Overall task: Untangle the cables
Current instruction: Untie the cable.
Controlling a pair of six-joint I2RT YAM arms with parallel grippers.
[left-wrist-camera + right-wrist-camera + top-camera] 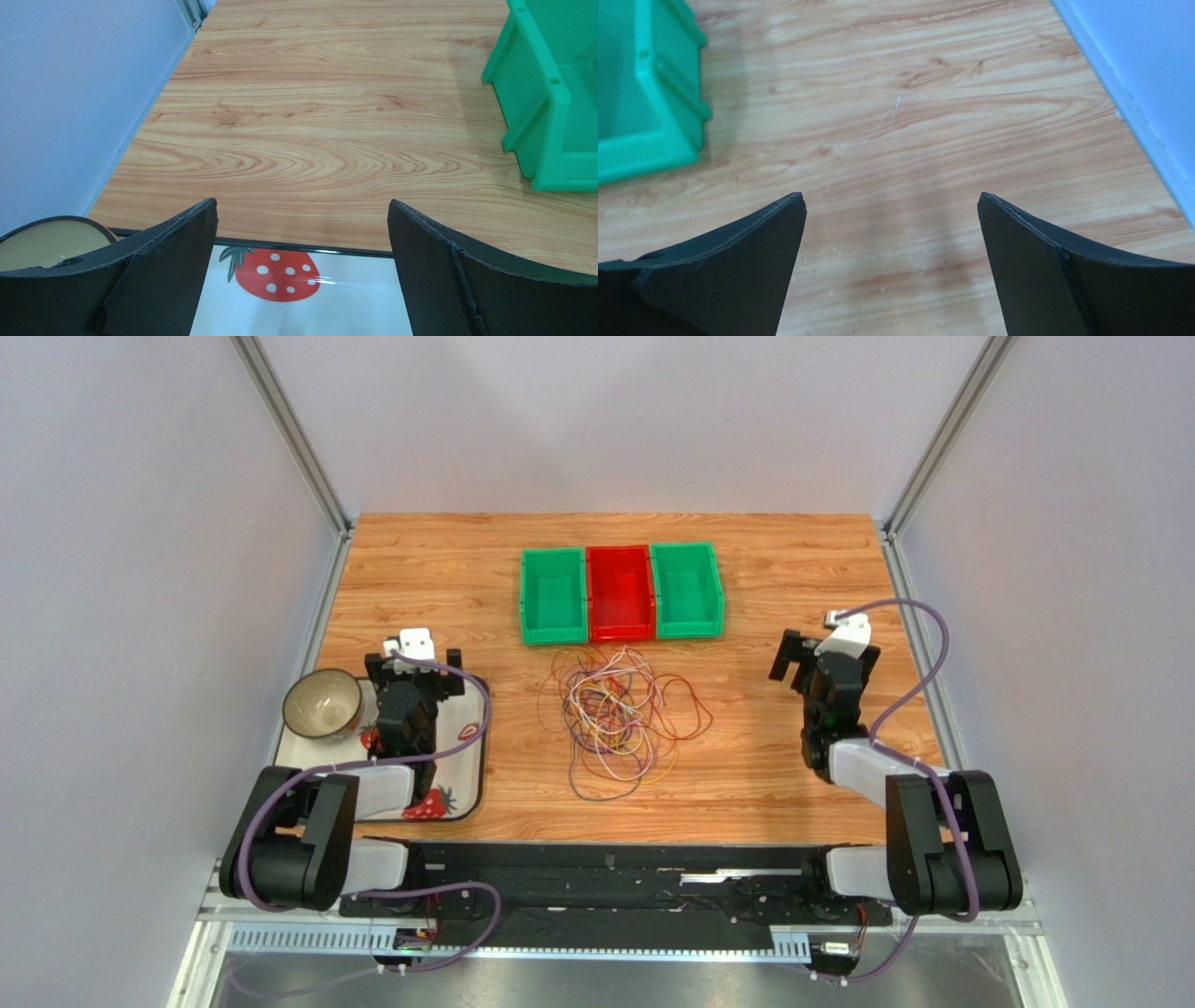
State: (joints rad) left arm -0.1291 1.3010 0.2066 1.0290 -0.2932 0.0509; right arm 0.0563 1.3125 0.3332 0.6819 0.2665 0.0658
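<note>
The cables (613,717) lie in one tangled heap of thin purple, yellow, white and reddish-orange loops on the wooden table, just in front of the bins. They show only in the top view. My left gripper (403,661) is open and empty, hovering over the strawberry tray to the left of the heap; in its wrist view (302,210) the jaws stand wide apart. My right gripper (811,658) is open and empty over bare table to the right of the heap; its wrist view (892,203) shows the jaws spread wide.
Three bins stand in a row behind the heap: green (553,597), red (620,594), green (686,590). A white tray with strawberry prints (456,791) holds a bowl (321,704) at the left. Grey walls (169,616) close both sides.
</note>
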